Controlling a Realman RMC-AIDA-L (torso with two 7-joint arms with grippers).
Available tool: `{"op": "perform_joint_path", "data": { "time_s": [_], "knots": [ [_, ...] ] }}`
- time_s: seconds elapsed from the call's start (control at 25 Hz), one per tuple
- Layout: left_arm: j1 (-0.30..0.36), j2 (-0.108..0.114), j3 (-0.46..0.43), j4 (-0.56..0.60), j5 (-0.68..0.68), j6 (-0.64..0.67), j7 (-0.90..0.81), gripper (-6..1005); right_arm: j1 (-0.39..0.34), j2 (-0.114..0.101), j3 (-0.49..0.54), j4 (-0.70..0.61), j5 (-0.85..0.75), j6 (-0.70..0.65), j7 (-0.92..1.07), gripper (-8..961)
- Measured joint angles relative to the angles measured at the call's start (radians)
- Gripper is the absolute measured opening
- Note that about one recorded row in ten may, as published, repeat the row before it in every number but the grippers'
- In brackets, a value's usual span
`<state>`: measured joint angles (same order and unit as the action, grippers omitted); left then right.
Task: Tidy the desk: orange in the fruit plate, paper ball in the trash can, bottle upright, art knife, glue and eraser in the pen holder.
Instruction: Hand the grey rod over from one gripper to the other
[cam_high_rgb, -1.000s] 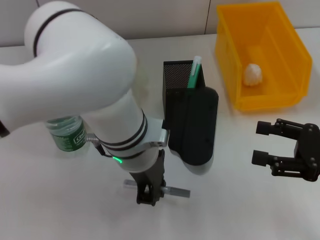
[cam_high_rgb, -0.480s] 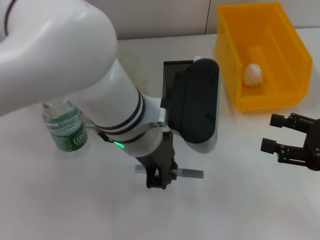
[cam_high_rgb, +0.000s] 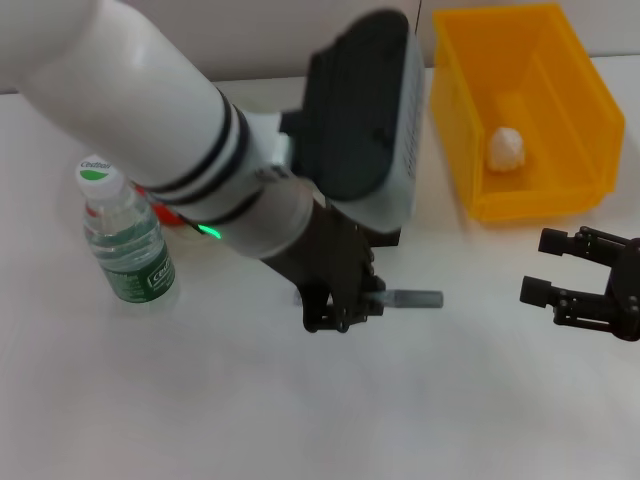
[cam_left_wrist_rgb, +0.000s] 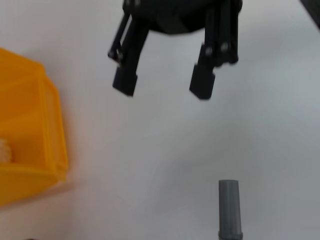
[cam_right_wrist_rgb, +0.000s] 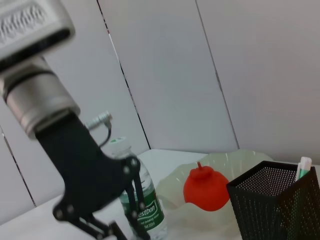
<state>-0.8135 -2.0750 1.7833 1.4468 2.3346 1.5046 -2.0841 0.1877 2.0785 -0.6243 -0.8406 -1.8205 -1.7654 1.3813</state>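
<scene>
White desk (cam_high_rgb: 200, 420), grey panelled wall (cam_right_wrist_rgb: 165, 75), yellow trash can (cam_high_rgb: 560, 200) at far edge

Glossy plastic trash can (cam_high_rgb: 560, 190), mesh pen holder (cam_right_wrist_rgb: 270, 207), seemingly metal

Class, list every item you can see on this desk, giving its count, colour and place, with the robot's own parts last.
trash can: one, yellow, far right.
paper ball: one, white, inside the trash can.
bottle: one, clear with green label, upright, left.
orange: one, red-orange, in the fruit plate.
fruit plate: one, pale green, beside the pen holder.
pen holder: one, black mesh, holding a green stick.
grey stick: one, held at centre.
left gripper: shut on the grey stick.
right gripper: open, near right.
</scene>
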Motion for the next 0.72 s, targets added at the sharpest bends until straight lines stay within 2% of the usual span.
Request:
{"op": "perform_joint_path", "data": {
  "time_s": [0.04,0.12,0.16,0.24,0.28,0.32,0.4,0.6,0.72],
  "knots": [
    [0.0,0.0,-0.028,0.002,-0.018,0.013,0.016,144,0.001,0.0,0.0,0.0,-0.003,0.0,0.001,814],
    [0.0,0.0,-0.028,0.002,-0.018,0.013,0.016,144,0.001,0.0,0.0,0.001,-0.005,0.0,0.002,814],
    [0.001,0.001,-0.126,0.002,-0.097,0.059,0.081,144,0.001,0.0,0.0,0.001,-0.006,0.0,0.002,814],
    [-0.001,0.003,-0.251,-0.011,-0.161,0.099,0.159,144,0.001,0.0,0.0,0.002,-0.006,0.0,0.002,814],
    [-0.001,0.003,-0.251,-0.011,-0.161,0.099,0.159,144,0.001,0.0,0.0,0.002,-0.006,-0.001,0.002,814],
    [-0.002,0.003,-0.306,-0.021,-0.188,0.115,0.194,144,0.001,0.0,0.0,0.002,-0.006,-0.002,0.002,814],
    [-0.004,0.004,-0.349,-0.033,-0.213,0.126,0.218,144,0.001,0.0,-0.001,0.002,-0.006,-0.003,0.002,814],
    [-0.01,0.007,-0.535,-0.106,-0.307,0.164,0.313,144,-0.001,0.0,-0.007,0.002,-0.006,-0.002,0.003,814],
    [-0.01,0.009,-0.614,-0.154,-0.358,0.17,0.355,145,-0.002,0.0,-0.008,0.002,-0.007,-0.001,0.003,814]
  ]
}}
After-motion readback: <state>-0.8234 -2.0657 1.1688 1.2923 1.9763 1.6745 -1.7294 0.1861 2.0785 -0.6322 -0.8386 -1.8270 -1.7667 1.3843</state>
